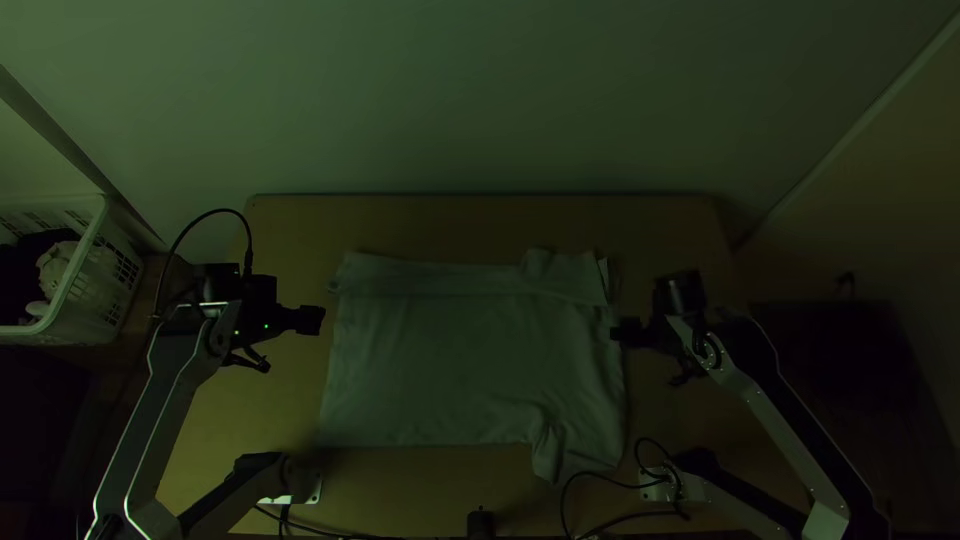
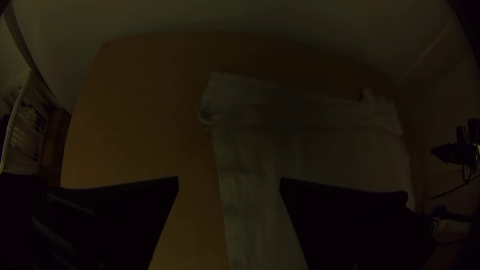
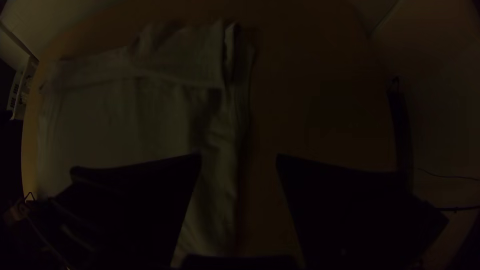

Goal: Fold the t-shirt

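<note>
With my left pincer (image 1: 313, 320) and right pincer (image 1: 622, 331) both spread, I'd straighten the sleeve (image 1: 547, 453) at lower centre before folding the t-shirt (image 1: 455, 350) evenly upward.

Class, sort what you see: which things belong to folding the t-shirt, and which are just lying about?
Part of the job:
- t-shirt, partly folded
- table beneath it
- left gripper, open
- right gripper, open

Just lying about:
- white basket beside the table
- light cloth inside it
</note>
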You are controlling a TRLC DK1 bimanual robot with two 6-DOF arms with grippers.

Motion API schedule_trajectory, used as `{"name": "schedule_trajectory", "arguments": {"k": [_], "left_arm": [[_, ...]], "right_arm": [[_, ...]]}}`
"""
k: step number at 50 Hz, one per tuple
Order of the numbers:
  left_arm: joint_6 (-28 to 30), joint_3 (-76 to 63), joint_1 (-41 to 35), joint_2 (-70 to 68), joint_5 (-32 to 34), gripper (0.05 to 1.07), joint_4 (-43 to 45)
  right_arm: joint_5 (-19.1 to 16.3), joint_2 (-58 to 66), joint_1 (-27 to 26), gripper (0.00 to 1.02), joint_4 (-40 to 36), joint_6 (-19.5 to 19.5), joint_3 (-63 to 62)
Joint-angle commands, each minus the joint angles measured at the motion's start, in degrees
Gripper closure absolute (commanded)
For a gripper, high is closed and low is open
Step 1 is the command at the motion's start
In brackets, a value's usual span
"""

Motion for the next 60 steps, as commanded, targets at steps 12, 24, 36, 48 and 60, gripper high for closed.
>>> {"name": "schedule_trajectory", "arguments": {"k": [12,24,36,48,60], "left_arm": [[5.79,-4.85,-0.18,-10.47,0.14,0.09,-15.39],[10.80,-5.37,-3.52,-11.61,-0.04,0.09,-29.54],[8.43,-9.50,-10.46,-10.91,-3.20,0.09,-32.88],[7.73,-11.61,-14.24,-8.71,-6.10,0.11,-31.91],[7.55,-11.53,-17.32,0.78,-8.12,0.11,-32.88]], "right_arm": [[-1.95,-8.08,4.23,0.32,-7.84,8.30,-5.57],[-12.76,-9.40,4.06,0.32,-17.06,18.67,-4.95],[-15.04,-9.05,4.06,0.32,-18.21,17.88,-7.68],[-15.22,-8.87,4.06,0.33,-18.47,17.35,-9.88],[-16.18,-7.82,4.06,0.33,-18.38,17.09,-10.40]]}}
